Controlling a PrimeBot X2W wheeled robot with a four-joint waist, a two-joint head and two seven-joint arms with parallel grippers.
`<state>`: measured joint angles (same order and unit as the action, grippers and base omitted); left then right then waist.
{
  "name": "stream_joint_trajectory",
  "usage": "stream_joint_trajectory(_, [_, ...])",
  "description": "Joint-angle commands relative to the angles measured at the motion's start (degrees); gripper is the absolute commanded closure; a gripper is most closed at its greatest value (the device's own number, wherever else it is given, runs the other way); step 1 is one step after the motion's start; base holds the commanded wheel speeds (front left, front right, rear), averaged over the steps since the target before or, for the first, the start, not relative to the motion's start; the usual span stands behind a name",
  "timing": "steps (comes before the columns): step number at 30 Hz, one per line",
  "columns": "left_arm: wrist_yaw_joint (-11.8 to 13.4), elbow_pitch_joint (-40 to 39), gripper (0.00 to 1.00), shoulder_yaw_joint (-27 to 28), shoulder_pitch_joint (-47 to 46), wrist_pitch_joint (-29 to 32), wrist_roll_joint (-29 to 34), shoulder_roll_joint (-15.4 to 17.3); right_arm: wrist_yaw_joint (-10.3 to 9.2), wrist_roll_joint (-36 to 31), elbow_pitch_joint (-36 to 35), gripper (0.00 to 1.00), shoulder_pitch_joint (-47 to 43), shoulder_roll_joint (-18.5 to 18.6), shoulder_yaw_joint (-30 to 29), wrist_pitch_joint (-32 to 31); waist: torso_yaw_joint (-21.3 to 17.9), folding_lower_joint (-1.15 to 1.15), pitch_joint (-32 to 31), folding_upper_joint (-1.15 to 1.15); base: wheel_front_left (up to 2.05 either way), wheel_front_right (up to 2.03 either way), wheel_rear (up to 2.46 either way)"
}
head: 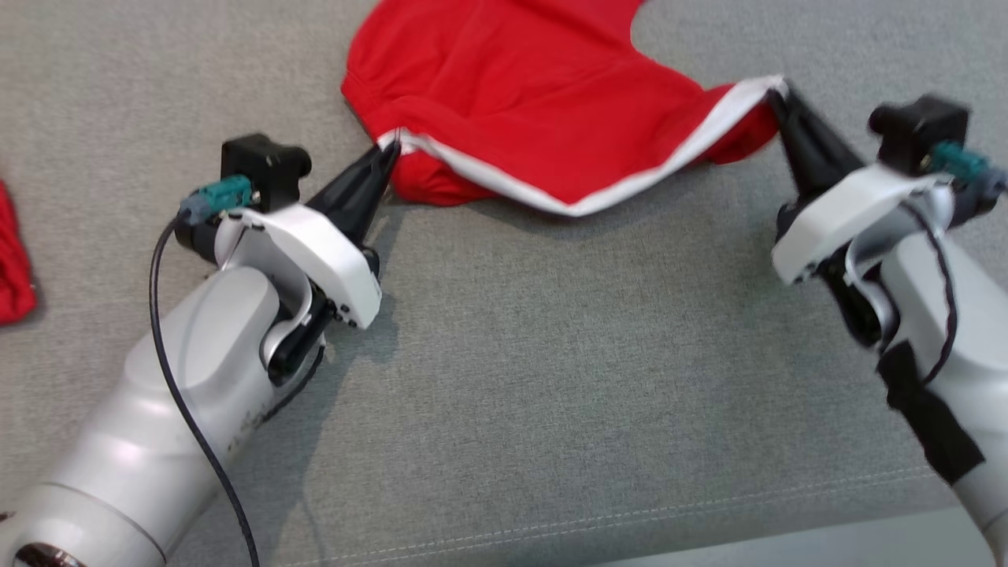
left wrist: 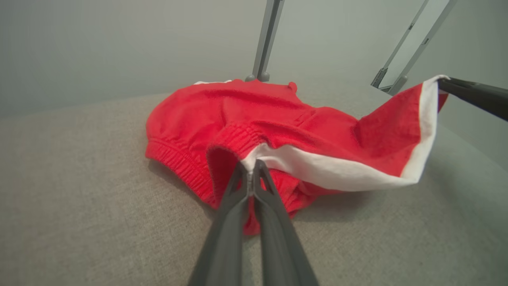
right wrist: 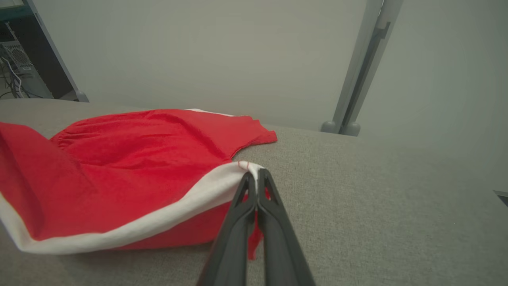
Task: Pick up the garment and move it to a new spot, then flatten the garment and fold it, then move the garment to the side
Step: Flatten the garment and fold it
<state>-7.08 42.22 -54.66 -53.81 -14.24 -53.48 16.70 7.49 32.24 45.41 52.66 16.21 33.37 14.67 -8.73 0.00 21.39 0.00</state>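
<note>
I hold the red garment (head: 535, 94), lying on the grey cushion (head: 551, 354), with left gripper (head: 388, 151) and right gripper (head: 776, 93) each clamped shut on one end of its white-trimmed edge (head: 575, 206), which spans left-to-right between them, garment body beyond the fingertips.

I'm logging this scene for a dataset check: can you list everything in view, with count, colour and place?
garment: one, red with white trim, top centre of the head view, its trimmed edge raised between the two grippers.
red cloth: one, red, at the head view's left edge, cut off by the frame.
fabric surface: one, grey, beneath the garment and the cloth.
metal posts: at least two, grey, beyond the surface's far edge.
left gripper: one, dark fingers, shut on the left end of the garment's trim.
right gripper: one, dark fingers, shut on the right end of the trim.
forearms: two, white, lower left and lower right of the head view.
</note>
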Motion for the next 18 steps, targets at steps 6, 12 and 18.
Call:
stream_joint_trajectory(6, [-0.4,-4.5,1.00,4.2,5.7,-0.7,3.1,1.7,0.00,-0.6,-3.6,1.00,-8.6,3.2,-2.4,0.3,-0.7,0.00,1.2,0.00,0.00,0.00,0.00])
stream_joint_trajectory(12, [-0.4,-11.1,1.00,5.4,15.4,-0.7,9.1,3.3,0.00,-3.4,-8.6,1.00,-17.7,6.1,-7.0,0.3,1.0,0.00,-3.4,0.00,0.00,0.00,0.00])
stream_joint_trajectory(18, [-0.4,-13.8,1.00,2.0,21.7,-0.7,9.8,5.2,0.00,-4.8,-10.4,1.00,-26.0,6.7,-7.4,0.3,2.1,0.00,-7.2,0.00,0.00,0.00,0.00])
